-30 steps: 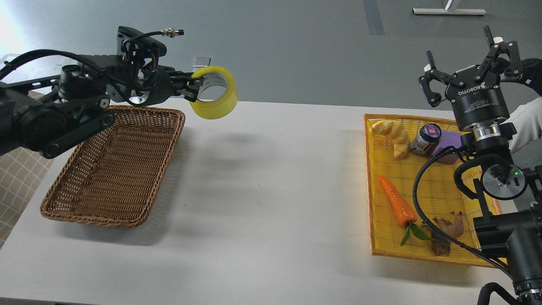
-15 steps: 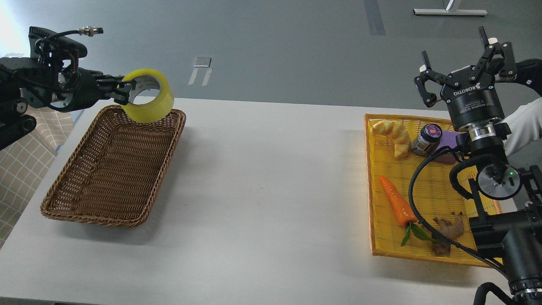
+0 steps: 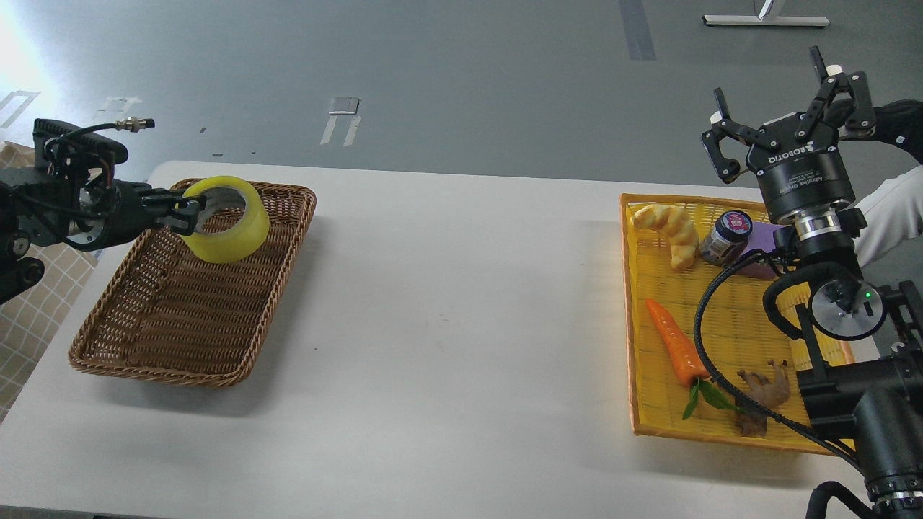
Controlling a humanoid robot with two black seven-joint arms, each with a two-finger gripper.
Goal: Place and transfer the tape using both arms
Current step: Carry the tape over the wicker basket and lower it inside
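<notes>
The tape [image 3: 225, 229], a wide yellow roll with a pale core, hangs just above the far end of the brown wicker basket [image 3: 173, 346]. My left gripper [image 3: 189, 213] comes in from the left and is shut on the roll's near-left rim, one finger inside the core. My right gripper [image 3: 786, 108] is raised at the far right above the yellow tray [image 3: 634, 310]. Its fingers are spread open and hold nothing.
The yellow tray holds a croissant [image 3: 669, 231], a dark jar [image 3: 725, 238], a purple block [image 3: 761, 242], a carrot [image 3: 676, 352] and a brown root-like piece [image 3: 763, 393]. A white-sleeved arm [image 3: 890, 216] shows at the right edge. The white table [image 3: 447, 324] lies between basket and tray.
My left gripper has carried the tape leftward and down, from over the table's far edge to just above the wicker basket. The right gripper has barely moved.
</notes>
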